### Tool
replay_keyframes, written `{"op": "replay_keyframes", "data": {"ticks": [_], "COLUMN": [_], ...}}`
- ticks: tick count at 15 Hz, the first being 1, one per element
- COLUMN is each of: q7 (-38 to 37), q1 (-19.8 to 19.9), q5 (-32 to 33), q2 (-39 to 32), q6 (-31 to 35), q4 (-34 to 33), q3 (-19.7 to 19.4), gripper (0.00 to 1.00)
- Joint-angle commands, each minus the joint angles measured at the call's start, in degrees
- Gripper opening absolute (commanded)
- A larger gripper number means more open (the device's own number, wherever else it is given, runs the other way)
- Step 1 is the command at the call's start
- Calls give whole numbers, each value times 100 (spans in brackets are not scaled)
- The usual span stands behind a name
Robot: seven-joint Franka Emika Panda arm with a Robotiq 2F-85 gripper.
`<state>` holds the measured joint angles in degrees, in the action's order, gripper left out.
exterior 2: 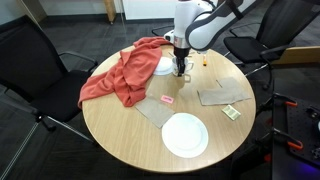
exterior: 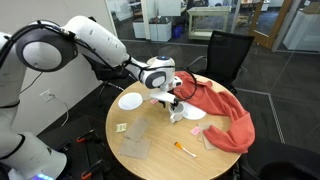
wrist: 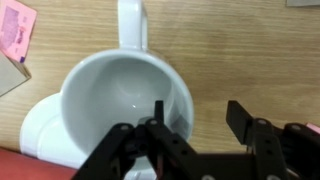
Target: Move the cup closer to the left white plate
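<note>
In the wrist view the white cup [wrist: 110, 90] is seen from above, with its handle pointing to the top of the picture. My gripper [wrist: 198, 115] is open and straddles the cup's right wall: one finger is inside the bowl, the other outside over bare wood. In both exterior views the gripper [exterior: 176, 102] [exterior 2: 181, 68] hangs over the cup [exterior: 178, 114] in the middle of the round table. The left white plate [exterior: 131, 100] [exterior 2: 185, 135] lies apart from the cup. The second white plate [exterior: 196, 112] [exterior 2: 163, 67] [wrist: 35, 135] touches the cup, partly under the red cloth.
A crumpled red cloth [exterior: 222, 112] [exterior 2: 125, 75] covers one side of the round wooden table [exterior: 165, 160]. Grey-tan cloths [exterior: 136, 148] [exterior 2: 222, 96], a pink note [exterior 2: 167, 99] [wrist: 14, 30] and an orange pen [exterior: 185, 150] lie on the table. Black chairs [exterior 2: 30, 60] stand around it.
</note>
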<state>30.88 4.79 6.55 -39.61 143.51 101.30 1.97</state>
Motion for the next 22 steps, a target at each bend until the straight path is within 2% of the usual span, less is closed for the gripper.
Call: {"op": "replay_keyframes", "data": {"ticks": [1,4,6,15,22], "q7": [-201,-219,-254,-441,-1145], "q1": [35,47,37,-164,-840], "q5": [156,162,182,288,406], "q2": [-5,4,11,478,1232], "q6": [-163,-180,-201,-253,-251], "q4": [-79,-91,-106,246,982], "q3": [-25,-51,-74,74,201], "gripper": [36,12,0,3,3]}}
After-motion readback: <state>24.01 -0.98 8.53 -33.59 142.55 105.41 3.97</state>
